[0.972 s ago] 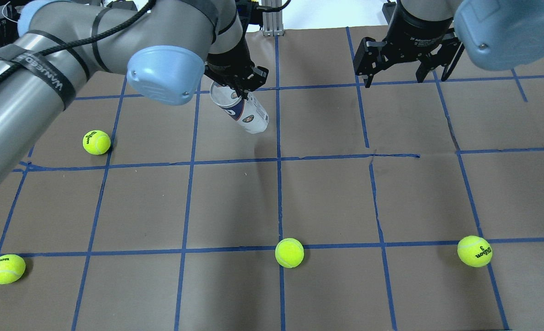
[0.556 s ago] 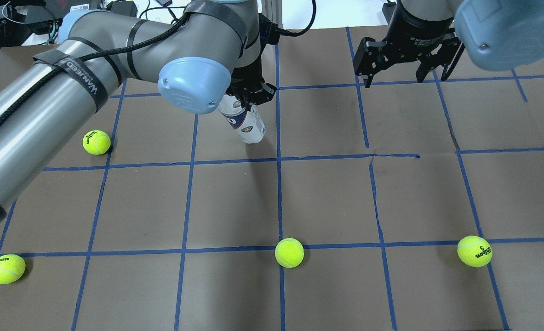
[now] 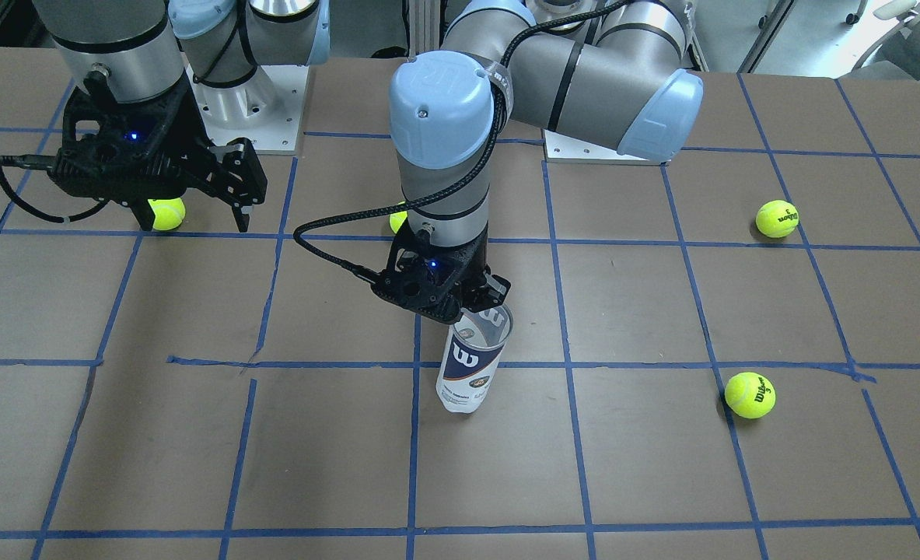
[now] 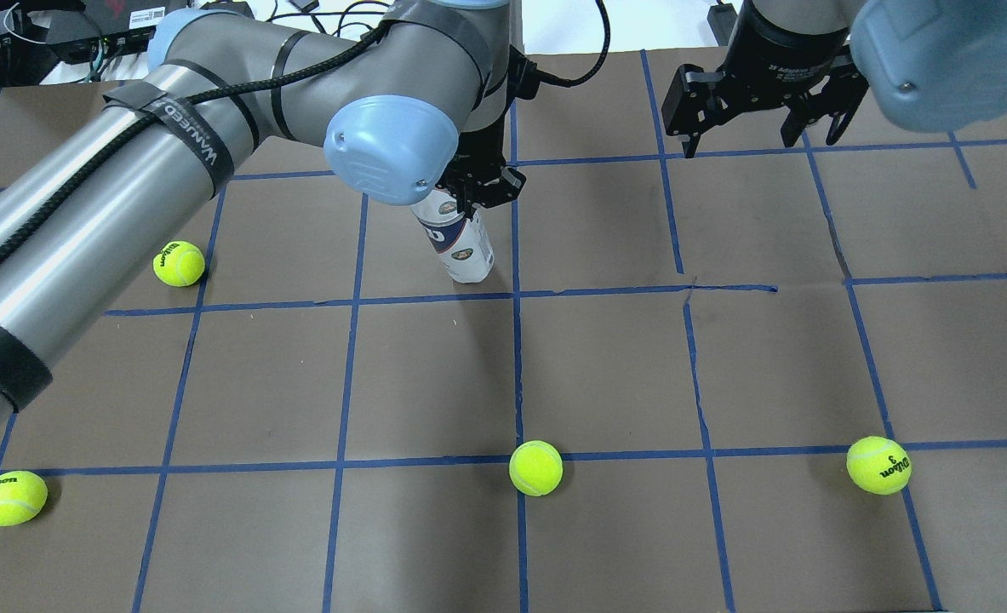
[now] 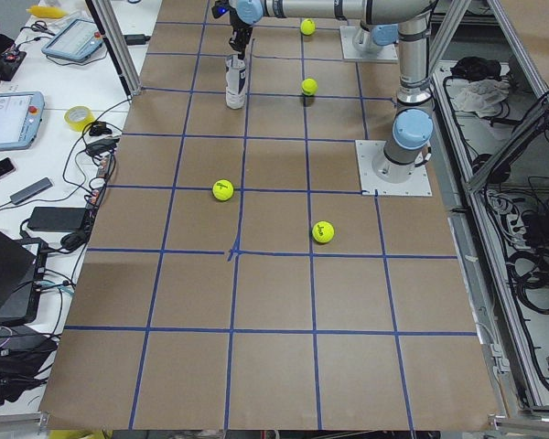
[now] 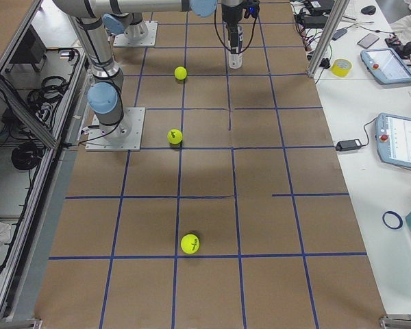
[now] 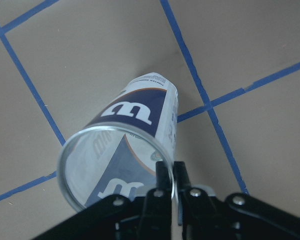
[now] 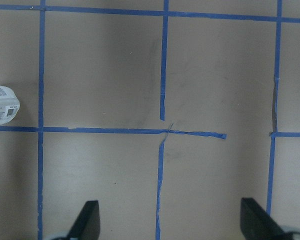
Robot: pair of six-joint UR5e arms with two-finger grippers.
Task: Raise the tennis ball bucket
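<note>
Overhead view: the left arm point(image 4: 392, 149) covers the top of the tennis ball bucket point(image 4: 462, 247). Right wrist view: the frame edge crops the bucket. Front view: the left arm hides most of one tennis ball point(image 3: 397, 223); the right hand point(image 3: 195, 219) partly covers a second ball point(image 3: 170, 215).

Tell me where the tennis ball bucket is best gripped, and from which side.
The open top rim, from above: the tennis ball bucket stands near-upright, mouth up, so one finger goes inside the thin wall and one outside, as the left claw pinches it.
</note>
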